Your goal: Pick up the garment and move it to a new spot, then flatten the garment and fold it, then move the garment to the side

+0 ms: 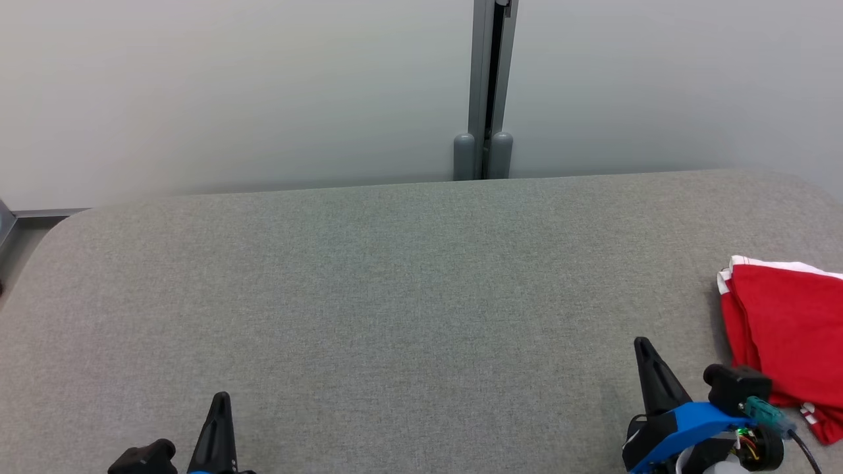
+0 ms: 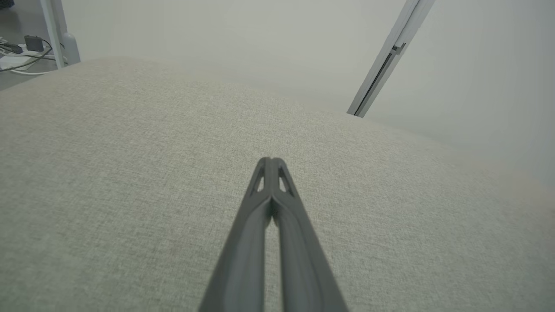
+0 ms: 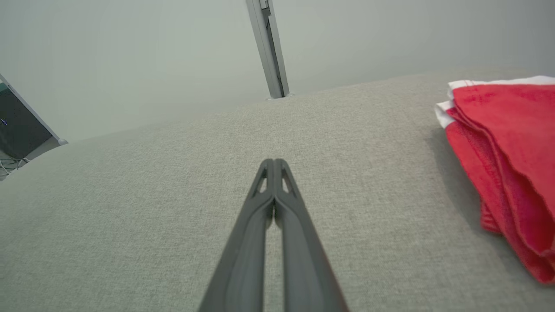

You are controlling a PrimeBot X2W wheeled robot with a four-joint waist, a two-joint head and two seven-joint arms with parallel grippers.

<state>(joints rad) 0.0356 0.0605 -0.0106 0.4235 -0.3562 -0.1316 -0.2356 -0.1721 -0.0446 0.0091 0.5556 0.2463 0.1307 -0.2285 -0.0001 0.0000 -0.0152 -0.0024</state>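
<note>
Currently: folded red garment (image 1: 784,329) at padded table's (image 1: 395,296) right edge; final step seemingly done.
Grippers: left gripper (image 2: 271,161), right gripper (image 3: 274,161) pressed together, empty.
Next: probably nothing.

The left gripper (image 2: 271,164) is being held with its two dark fingers (image 2: 243,260) pressed together, nothing being gripped between them, the tips being pointed toward 12 o'clock and framed by the grey fabric surface (image 2: 130,182). A slanted metal post (image 2: 386,60) is being shown at 1 o'clock against the pale wall (image 2: 243,39), and cables (image 2: 19,54) are being seen at 10 o'clock.
</note>
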